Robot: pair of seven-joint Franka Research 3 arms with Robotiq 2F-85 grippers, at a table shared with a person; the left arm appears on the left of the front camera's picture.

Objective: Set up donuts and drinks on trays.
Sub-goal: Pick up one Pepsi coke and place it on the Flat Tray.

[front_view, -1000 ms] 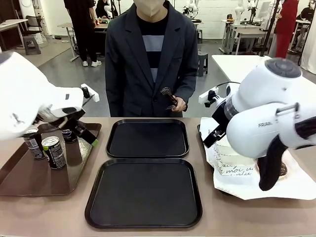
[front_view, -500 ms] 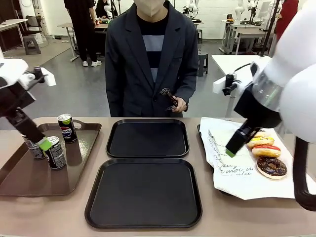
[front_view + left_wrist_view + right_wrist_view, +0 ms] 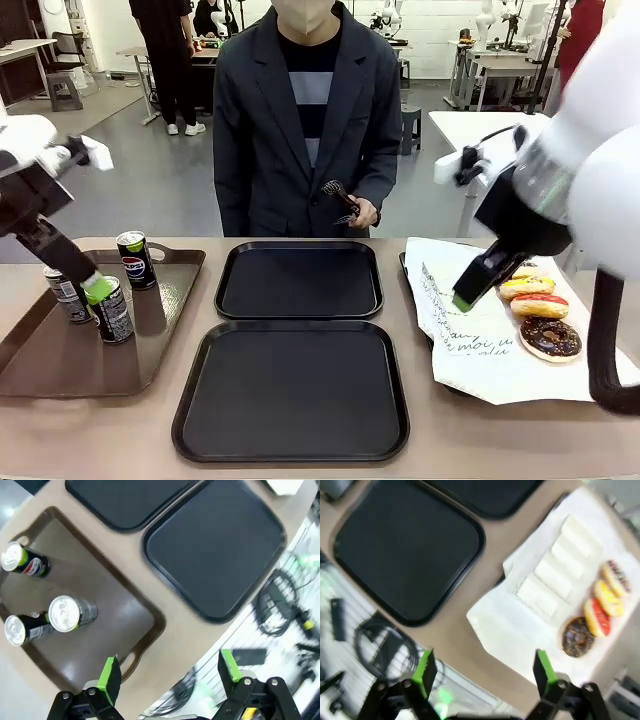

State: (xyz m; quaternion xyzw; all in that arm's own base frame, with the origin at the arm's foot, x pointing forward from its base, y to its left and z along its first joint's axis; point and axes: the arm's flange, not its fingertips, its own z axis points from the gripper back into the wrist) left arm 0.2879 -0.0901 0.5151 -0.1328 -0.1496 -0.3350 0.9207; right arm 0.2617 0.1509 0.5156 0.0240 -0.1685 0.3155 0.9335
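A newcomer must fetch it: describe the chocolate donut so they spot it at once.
Look at the white paper at the robot's right. A row of donuts lies on it. The chocolate donut is nearest the robot, dark brown, beside a red-iced donut.

The far tray [image 3: 299, 281] and near tray [image 3: 292, 392] are left bare and can be reached from above unhindered. The brown tray's [image 3: 60, 365] far left is taken up by three cans [image 3: 112, 318] standing near one another, its near half being kept free. The table's [image 3: 90, 430] far side is blocked by a person [image 3: 305, 120].
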